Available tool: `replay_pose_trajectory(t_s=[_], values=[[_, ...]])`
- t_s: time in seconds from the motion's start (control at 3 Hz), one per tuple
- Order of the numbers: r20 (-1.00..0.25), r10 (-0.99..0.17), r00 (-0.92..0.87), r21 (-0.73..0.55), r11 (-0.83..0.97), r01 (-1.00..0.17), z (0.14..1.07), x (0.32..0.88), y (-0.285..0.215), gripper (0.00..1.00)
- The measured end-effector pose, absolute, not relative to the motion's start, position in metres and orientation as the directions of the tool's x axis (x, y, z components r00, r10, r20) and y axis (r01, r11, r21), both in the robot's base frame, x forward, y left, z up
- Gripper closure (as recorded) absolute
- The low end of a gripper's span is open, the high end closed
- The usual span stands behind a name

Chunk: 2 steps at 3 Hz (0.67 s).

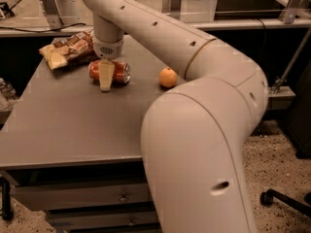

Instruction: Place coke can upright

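Note:
The coke can (119, 72) lies on its side on the grey table (73, 125), towards the back left, with its silver end facing right. My gripper (106, 77) comes straight down over the can's middle. Its near cream finger (105, 79) is in front of the can with its tip at the table top. The far finger is hidden behind the can. The gripper is closing around the can, which still rests on the table.
A brown-and-yellow snack bag (68, 50) lies just behind and left of the can. An orange (168, 77) sits to the can's right. My large arm covers the table's right side. Drawers are below the front edge.

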<state>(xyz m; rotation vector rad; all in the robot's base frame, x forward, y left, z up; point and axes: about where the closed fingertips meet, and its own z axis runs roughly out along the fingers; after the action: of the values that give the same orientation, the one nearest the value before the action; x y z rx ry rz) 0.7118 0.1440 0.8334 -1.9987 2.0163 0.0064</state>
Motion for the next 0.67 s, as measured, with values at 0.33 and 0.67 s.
replay_pose_trajectory(t_s=[0.33,0.67], values=[[-0.193,-0.981,0.018,-0.193,0.02,-0.981,0.8324,0.7149,0.1476,0.64],[-0.193,-0.981,0.018,-0.193,0.02,-0.981,0.8337,0.7149,0.1476,0.87]])
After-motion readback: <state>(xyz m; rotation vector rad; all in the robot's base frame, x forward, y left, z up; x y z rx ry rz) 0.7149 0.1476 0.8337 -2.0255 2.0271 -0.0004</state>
